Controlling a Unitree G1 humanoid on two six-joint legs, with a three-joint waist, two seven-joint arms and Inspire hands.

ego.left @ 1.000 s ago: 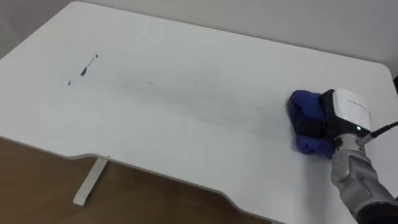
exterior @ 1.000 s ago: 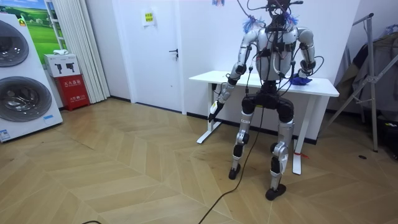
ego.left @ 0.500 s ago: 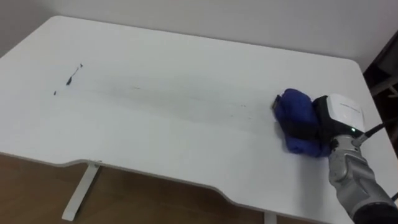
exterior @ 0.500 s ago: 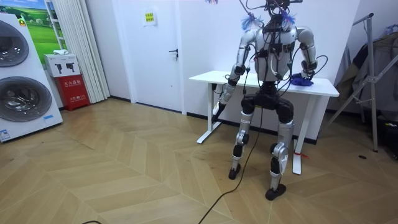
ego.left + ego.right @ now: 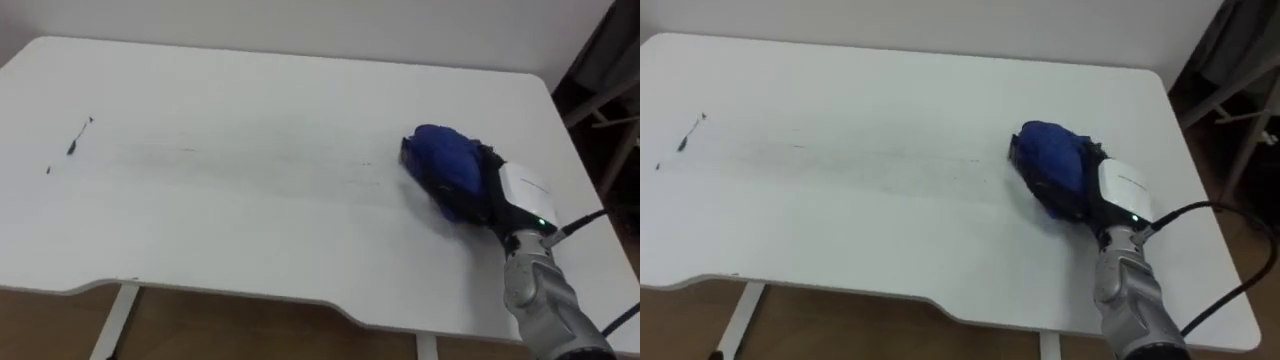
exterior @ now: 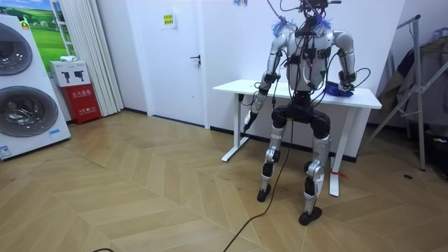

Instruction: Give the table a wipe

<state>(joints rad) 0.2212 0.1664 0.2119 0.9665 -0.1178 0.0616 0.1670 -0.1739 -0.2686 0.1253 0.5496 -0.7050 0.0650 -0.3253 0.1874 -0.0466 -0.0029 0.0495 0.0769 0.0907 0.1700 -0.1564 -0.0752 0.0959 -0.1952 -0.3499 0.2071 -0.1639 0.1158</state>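
Working at a bunched blue cloth point(image 5: 440, 165) with the right hand point(image 5: 520, 192), at about 3 o'clock on the white table point(image 5: 250, 230). Cannot tell how far open that hand is, nor whether it clasps the cloth or merely bears on it: hides its front in the folds and shows just its back and wrist. Comes in from 5 o'clock, with the forearm cut off at the lower edge and the wrist aimed toward 10 o'clock.

Leaves small dark marks point(image 5: 76, 143) at 9 o'clock on the tabletop, well apart from the cloth, and a faint grey streak point(image 5: 250, 160) between the two that is hard to make out. Shows a white table leg point(image 5: 105, 322) at 7 o'clock, cut off below.

Stands upright at the table's long side in the room view, back to the camera. Hangs the left hand point(image 6: 248, 115) beside the table's edge at 9 o'clock of the hips, too small to read.
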